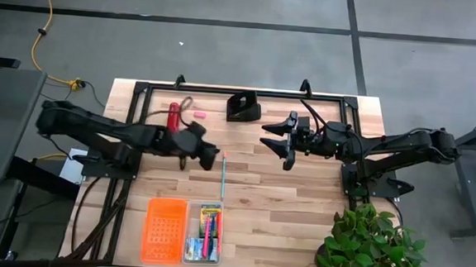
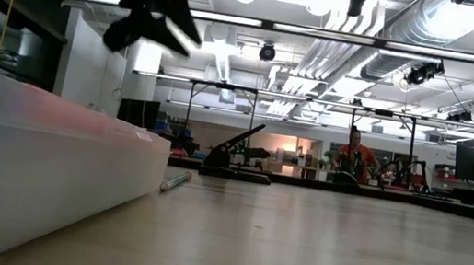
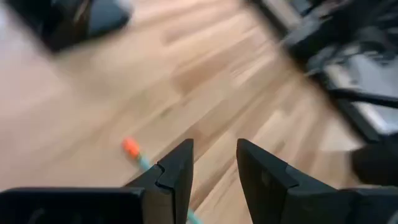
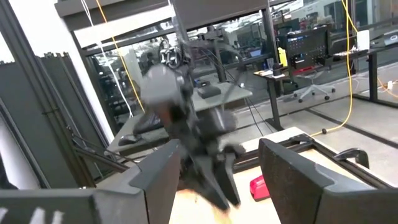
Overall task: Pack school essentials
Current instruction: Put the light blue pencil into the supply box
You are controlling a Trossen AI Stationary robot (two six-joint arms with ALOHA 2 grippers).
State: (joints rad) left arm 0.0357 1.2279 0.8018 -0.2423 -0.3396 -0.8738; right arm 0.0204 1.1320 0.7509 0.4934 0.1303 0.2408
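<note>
High view: left claw (image 1: 206, 151) hangs over the worktop (image 1: 299, 212) centre-left, just beside the top end of the green pencil (image 1: 222, 172). Pencil lies flat, long axis running front-to-back, orange tip at the far end nearest the claw, other end pointing at the clear bin (image 1: 205, 232). Bin already holds the crayon box and a couple of pens; orange lid (image 1: 164, 229) sits just beside it.

Left wrist view: fingers (image 3: 177, 177) apart, nothing between them, orange pencil tip (image 3: 130, 147) just ahead and to one side of the gap. So the pencil is not yet centred in the jaws; my read is the claw needs a small sideways shift and a drop, with the jaws across the pencil's axis.

Left arm is stretched low across from its base, wrist angled down. It's clearly the nearer arm.

Right claw (image 1: 288, 141) waits mid-worktop, well apart from the pencil, fingers apart and empty in the right wrist view.

Pink eraser (image 1: 198, 112) still out at the far edge.
</note>
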